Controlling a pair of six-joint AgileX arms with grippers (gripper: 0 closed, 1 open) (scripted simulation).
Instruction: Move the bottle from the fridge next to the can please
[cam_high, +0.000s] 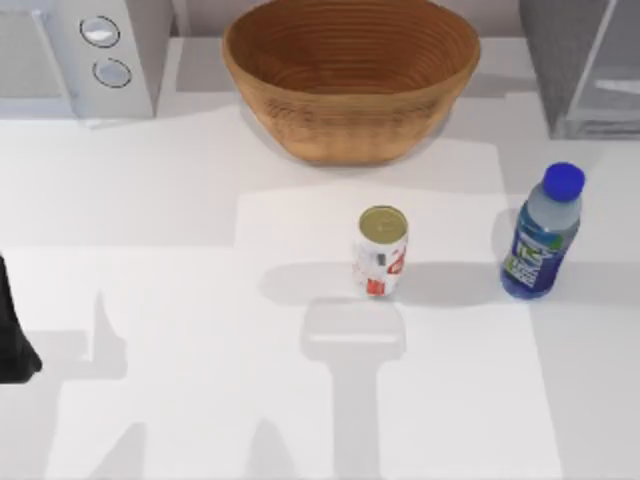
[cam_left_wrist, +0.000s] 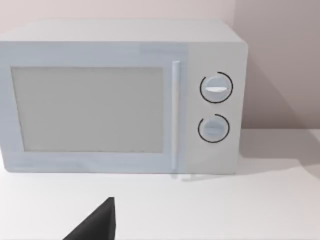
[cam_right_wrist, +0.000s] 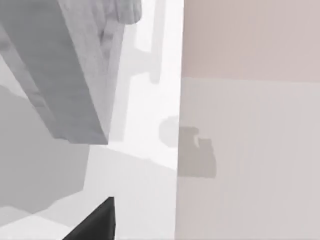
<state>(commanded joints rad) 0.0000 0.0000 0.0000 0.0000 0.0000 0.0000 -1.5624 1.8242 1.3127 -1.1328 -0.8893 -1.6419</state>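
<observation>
The bottle, clear with a blue cap and blue label, stands upright on the white table, on its right side. It is outside the grey fridge, which sits at the back right corner, and in front of it. The white can with red marks and a gold top stands upright near the table's middle, well to the left of the bottle with a wide gap between them. My left gripper shows as a dark shape at the table's left edge, far from both. A dark part of my right gripper hangs near the fridge's grey side.
A big woven brown bowl stands at the back middle, behind the can. A white microwave with two round knobs sits at the back left, and its front faces the left wrist view.
</observation>
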